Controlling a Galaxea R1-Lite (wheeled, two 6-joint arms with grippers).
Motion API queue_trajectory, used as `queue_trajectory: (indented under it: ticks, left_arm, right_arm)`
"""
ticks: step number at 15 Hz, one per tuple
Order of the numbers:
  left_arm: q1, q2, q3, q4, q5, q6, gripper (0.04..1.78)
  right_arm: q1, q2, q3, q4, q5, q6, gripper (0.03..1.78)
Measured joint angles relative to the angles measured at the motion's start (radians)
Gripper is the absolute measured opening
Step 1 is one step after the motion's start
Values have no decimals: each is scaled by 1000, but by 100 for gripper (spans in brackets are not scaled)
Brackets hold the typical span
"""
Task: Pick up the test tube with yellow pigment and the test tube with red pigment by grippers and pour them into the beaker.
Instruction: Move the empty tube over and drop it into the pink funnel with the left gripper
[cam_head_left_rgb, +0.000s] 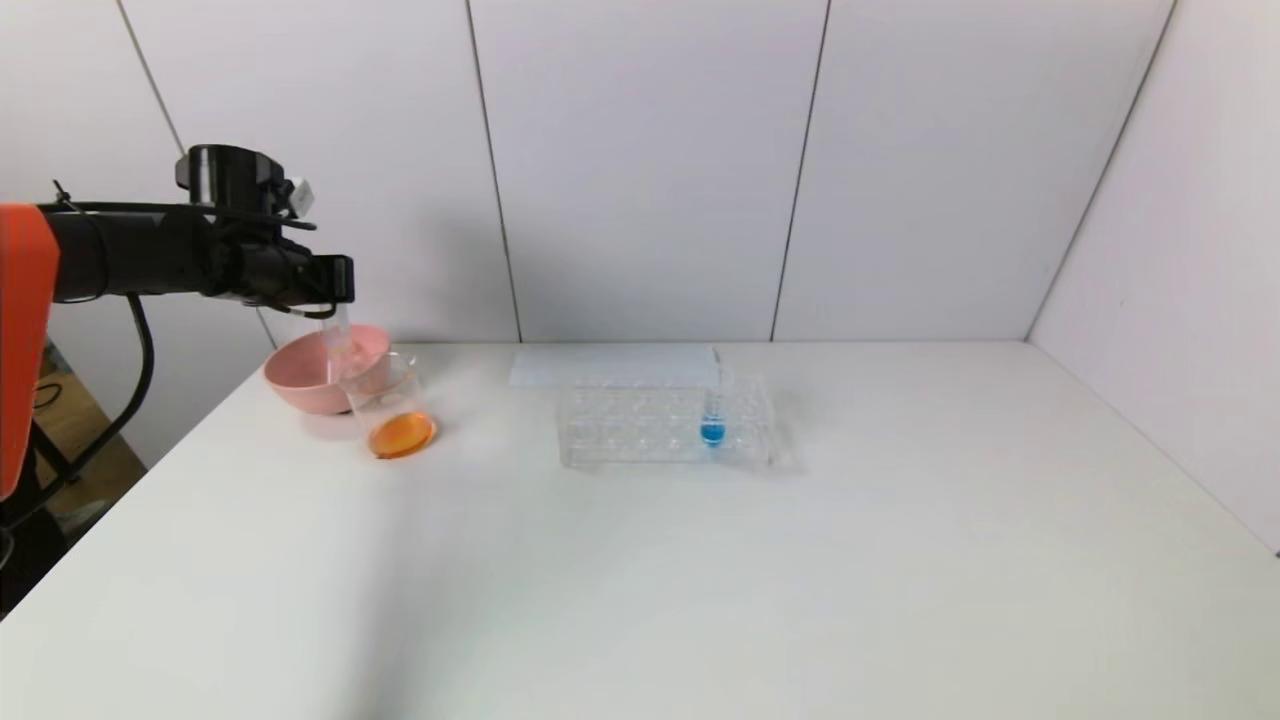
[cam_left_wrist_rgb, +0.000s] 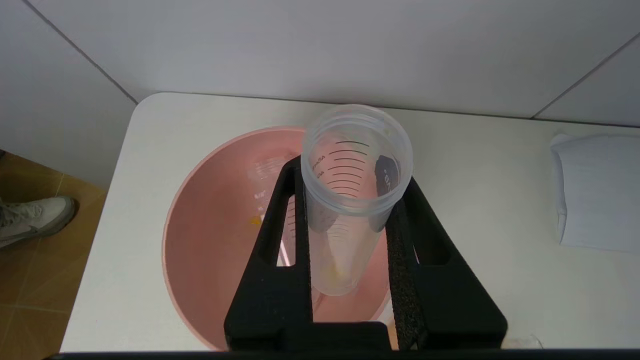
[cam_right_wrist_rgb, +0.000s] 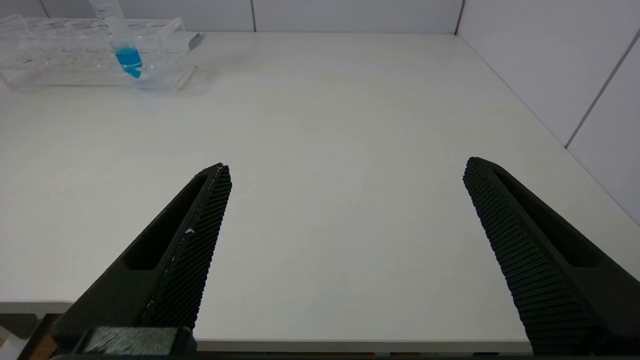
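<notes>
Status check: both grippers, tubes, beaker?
Left gripper shut on emptied tube over pink bowl. Right gripper open, idle. Beaker holds orange liquid.

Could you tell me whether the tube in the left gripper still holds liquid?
Nearly empty: the test tube shows only a faint yellow trace inside.

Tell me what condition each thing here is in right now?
Left claw: shut on the test tube with yellow pigment, nearly empty, above pink bowl.
Right claw: open, holding nothing.
Beaker: upright, orange liquid inside.
Blue-liquid tube: upright in clear rack.
</notes>
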Motion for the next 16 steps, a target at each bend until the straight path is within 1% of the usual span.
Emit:
queue_trajectory:
  ticks: [2, 10, 12, 14, 16]
  left_arm:
    - [6, 24, 6, -32, -5, 2, 44]
    - [21, 72, 18, -40, -29, 0, 44]
    - [26, 76, 29, -67, -29, 2, 46]
    - [29, 77, 31, -71, -30, 2, 56]
    - [29, 78, 27, -71, -29, 1, 76]
  right_arm:
    - [0, 0, 0, 0, 0, 0, 170]
    - [0, 0, 0, 0, 0, 0, 170]
    - [0, 0, 0, 0, 0, 0, 170]
    - [0, 0, 0, 0, 0, 0, 170]
    - [0, 0, 0, 0, 0, 0, 170]
